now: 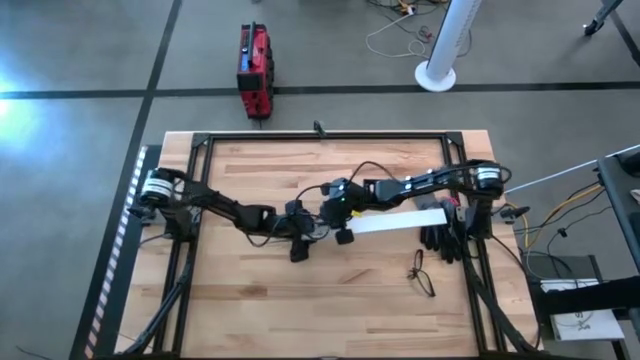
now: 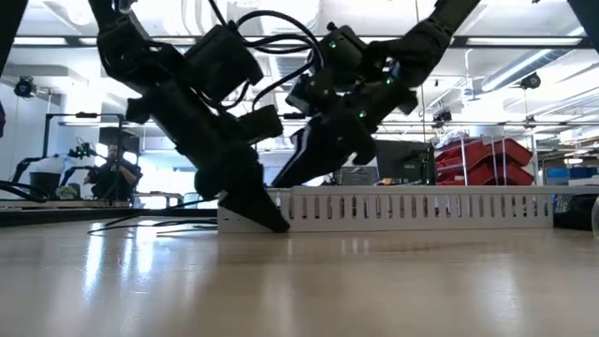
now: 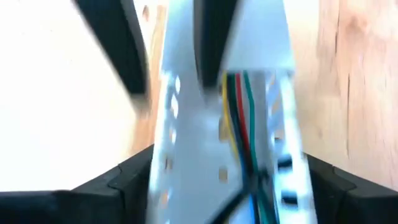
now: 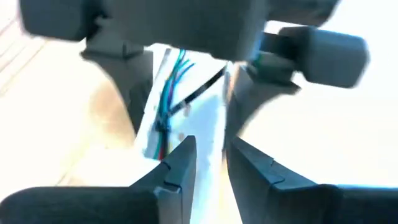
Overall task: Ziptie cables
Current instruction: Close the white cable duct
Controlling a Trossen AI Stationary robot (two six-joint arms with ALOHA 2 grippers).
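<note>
A white slotted cable duct lies flat on the wooden table, running left to right. Yellow, red, green and blue cables lie inside it, and a black strand crosses them. My left gripper is at the duct's left end, with the duct between its fingers. My right gripper reaches in from the right to the same end, partly open over one side wall. In the low view both grippers slant down to the duct's left end. My left gripper holds the duct's left end across its width, one finger against each outer wall. It comes slanting down from the table's left, along the duct. The duct stays flat on the table. My right gripper has its two fingers apart over the duct's side wall, one finger inside the channel and one outside. It slants down from the right. The cables lie just beside the inner finger.
A pair of black gloves lies at the duct's right end, and a small black wire-like object sits nearer the front. A black metal frame borders the table. A red box stands on the floor beyond.
</note>
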